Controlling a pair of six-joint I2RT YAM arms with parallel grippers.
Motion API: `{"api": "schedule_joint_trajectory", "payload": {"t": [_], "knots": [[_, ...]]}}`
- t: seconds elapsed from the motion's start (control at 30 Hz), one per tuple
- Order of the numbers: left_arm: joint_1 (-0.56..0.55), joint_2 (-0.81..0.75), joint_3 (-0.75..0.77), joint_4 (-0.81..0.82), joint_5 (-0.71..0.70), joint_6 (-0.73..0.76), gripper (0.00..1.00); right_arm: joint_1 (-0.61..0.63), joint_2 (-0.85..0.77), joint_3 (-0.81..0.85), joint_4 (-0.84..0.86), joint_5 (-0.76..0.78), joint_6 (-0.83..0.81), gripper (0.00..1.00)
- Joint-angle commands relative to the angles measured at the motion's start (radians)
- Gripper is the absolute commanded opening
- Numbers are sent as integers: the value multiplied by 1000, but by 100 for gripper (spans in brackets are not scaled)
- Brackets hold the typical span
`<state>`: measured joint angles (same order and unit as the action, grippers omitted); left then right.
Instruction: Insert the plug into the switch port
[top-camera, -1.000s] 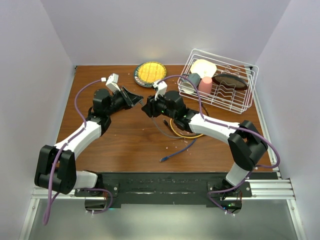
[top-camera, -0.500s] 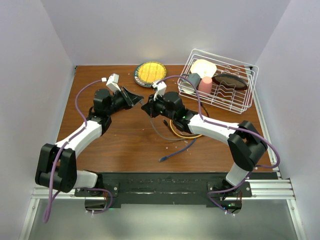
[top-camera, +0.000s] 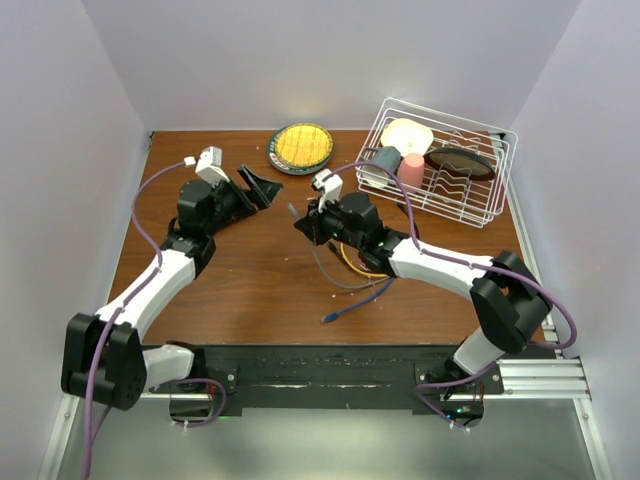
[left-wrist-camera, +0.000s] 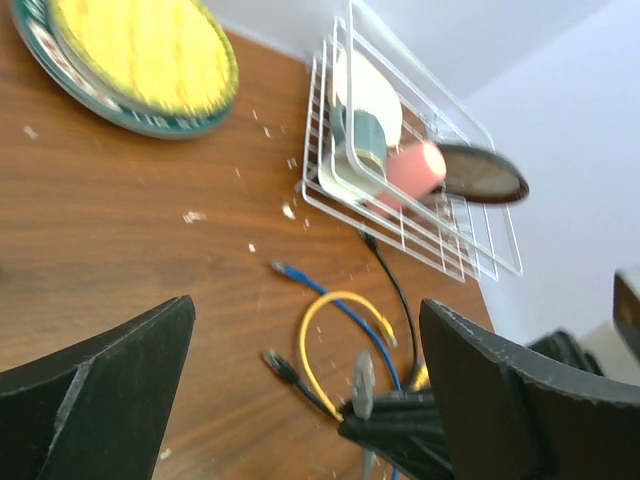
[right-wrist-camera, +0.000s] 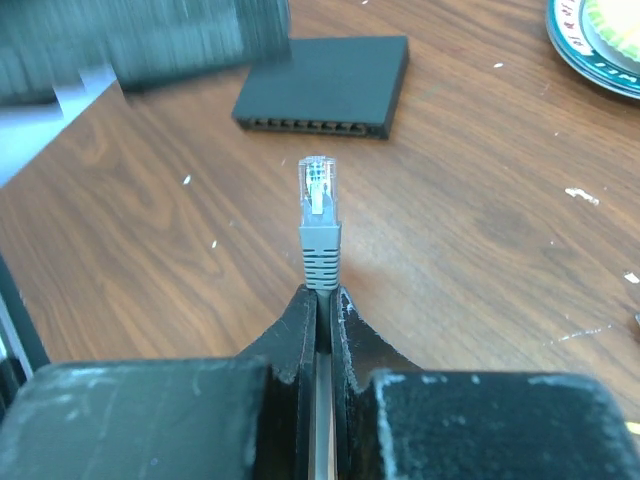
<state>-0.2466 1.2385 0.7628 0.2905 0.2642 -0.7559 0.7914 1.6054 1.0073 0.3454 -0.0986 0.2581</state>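
Both reach inward, left gripper (left-wrist-camera: 307, 305) spread wide, right gripper (right-wrist-camera: 318, 300) pinching the plug (right-wrist-camera: 318, 215) aimed at the switch (right-wrist-camera: 325, 85).

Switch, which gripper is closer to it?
Left. The left gripper is open high above the switch; the right gripper, shut on the plug, is farther off, facing its ports.

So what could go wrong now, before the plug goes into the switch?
1. The left gripper is open and holds nothing, so the switch lies unheld; a push from the plug could slide it away.
2. The right gripper pinches only the plug's tail, and most of the plug sticks out ahead of it; it may tilt and miss the switch port.
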Motion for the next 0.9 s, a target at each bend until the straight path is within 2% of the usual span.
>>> {"api": "schedule_joint_trajectory", "payload": {"t": [0.0, 0.3, 0.37, 0.5, 0.53, 0.7, 0.87], "knots": [[13, -54, 10, -42, -157, 58, 100, 0, -68, -38, 53, -81, -66, 0], [33, 67, 101, -129, -246, 118, 99, 0, -73, -65, 32, -105, -76, 0], [38, 111, 174, -166, -261, 153, 99, 0, -67, -59, 21, -102, -72, 0], [40, 275, 348, -406, -439, 254, 99, 0, -71, -71, 10, -96, -57, 0], [40, 303, 418, -448, -524, 265, 99, 2, -74, -75, 15, -95, -53, 0], [50, 516, 631, -621, -661, 362, 99, 2, -62, -102, 27, -108, -28, 0], [64, 667, 753, -729, -776, 395, 100, 0, -76, -116, 1, -119, -23, 0]]}}
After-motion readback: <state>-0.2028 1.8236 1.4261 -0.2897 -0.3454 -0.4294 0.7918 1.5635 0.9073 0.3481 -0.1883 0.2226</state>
